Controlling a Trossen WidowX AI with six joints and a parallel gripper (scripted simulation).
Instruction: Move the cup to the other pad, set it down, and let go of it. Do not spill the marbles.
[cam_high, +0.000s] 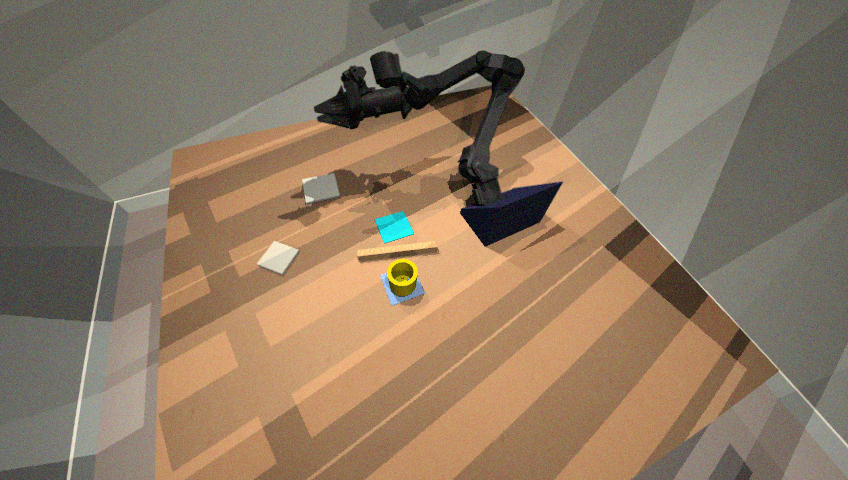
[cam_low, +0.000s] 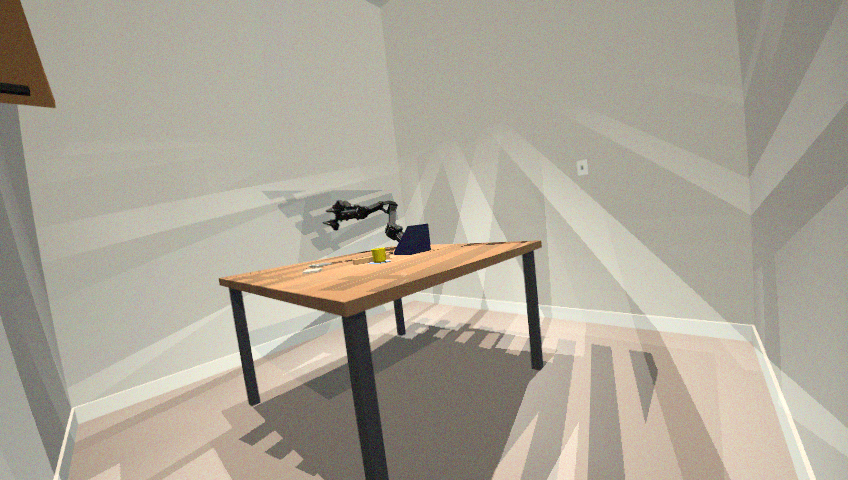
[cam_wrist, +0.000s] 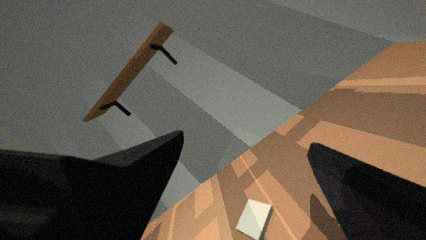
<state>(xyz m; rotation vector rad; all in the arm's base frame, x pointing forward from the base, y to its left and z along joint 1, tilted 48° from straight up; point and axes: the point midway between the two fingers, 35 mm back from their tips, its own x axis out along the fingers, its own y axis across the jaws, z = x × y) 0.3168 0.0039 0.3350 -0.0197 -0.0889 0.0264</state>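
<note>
The yellow cup (cam_high: 402, 290) (cam_low: 379, 255) stands upright on the blue pad (cam_high: 394, 298). Small bits show inside the cup, too small to tell apart as marbles. The cyan pad (cam_high: 393, 227) lies bare on the table, on the far side of a thin wooden bar (cam_high: 397, 251) (cam_low: 360, 260) from the cup. My gripper (cam_high: 317, 114) (cam_low: 325, 216) (cam_wrist: 243, 142) is open and empty, with its fingers wide apart. It is high above the table and well away from the cup. The cup and both pads are out of the wrist view.
A white tile (cam_high: 278, 257) (cam_low: 311, 270) (cam_wrist: 254, 219) lies left of the pads. A greyish tile (cam_high: 321, 188) lies farther back. A dark navy wedge-shaped block (cam_high: 517, 217) (cam_low: 414, 239) stands beside the arm's base. A wooden shelf (cam_wrist: 130, 70) shows on the wall in the wrist view.
</note>
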